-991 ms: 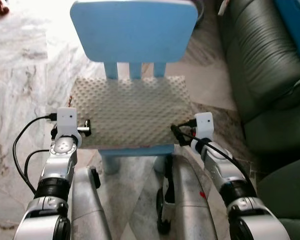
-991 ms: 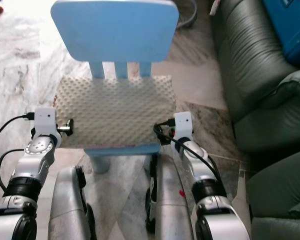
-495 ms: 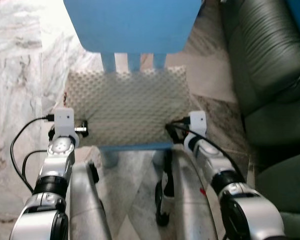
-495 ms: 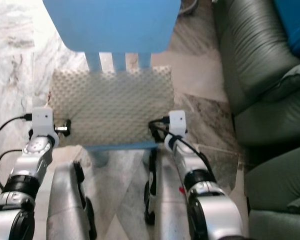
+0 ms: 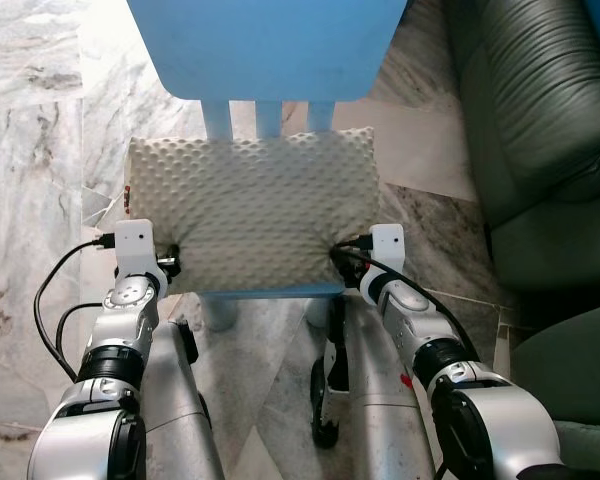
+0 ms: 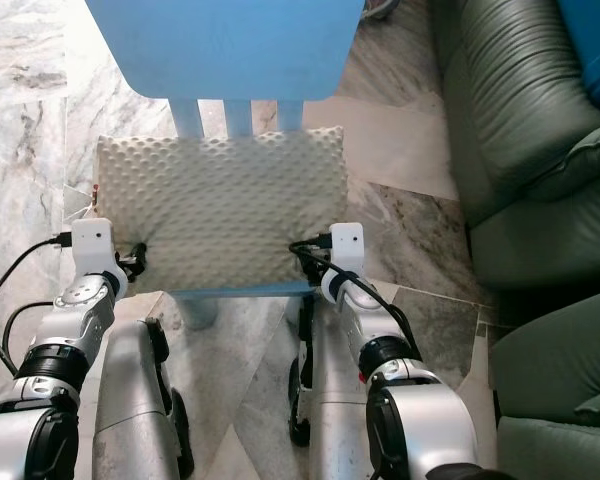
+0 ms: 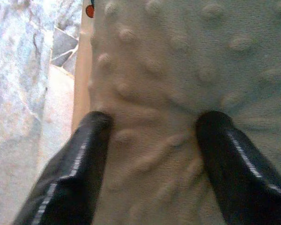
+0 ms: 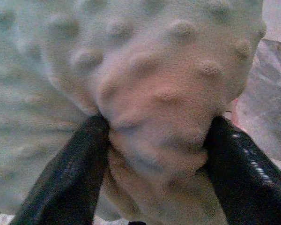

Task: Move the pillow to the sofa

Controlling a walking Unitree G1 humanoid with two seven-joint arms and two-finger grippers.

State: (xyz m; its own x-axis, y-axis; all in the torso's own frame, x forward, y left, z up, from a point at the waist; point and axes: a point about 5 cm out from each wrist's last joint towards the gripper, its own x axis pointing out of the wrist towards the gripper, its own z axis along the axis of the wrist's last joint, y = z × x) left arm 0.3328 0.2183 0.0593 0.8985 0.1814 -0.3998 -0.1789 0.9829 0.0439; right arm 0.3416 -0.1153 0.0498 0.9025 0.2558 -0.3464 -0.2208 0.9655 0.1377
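Left eye view: cream, bump-textured pillow (image 5: 252,208), edges pinched.

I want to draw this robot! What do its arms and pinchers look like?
Both arms are shiny silver tubes with black ring joints. A white box sits on each wrist, with black cables looping back. The left gripper and right gripper each have two long glossy black fingers, with a thin pale stripe.

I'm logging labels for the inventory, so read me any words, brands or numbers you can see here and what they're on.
None can be read: the pillow, blue chair, sofa and both wrist cameras carry no legible text.
A small orange spot at the pillow's edge is too blurred to read.
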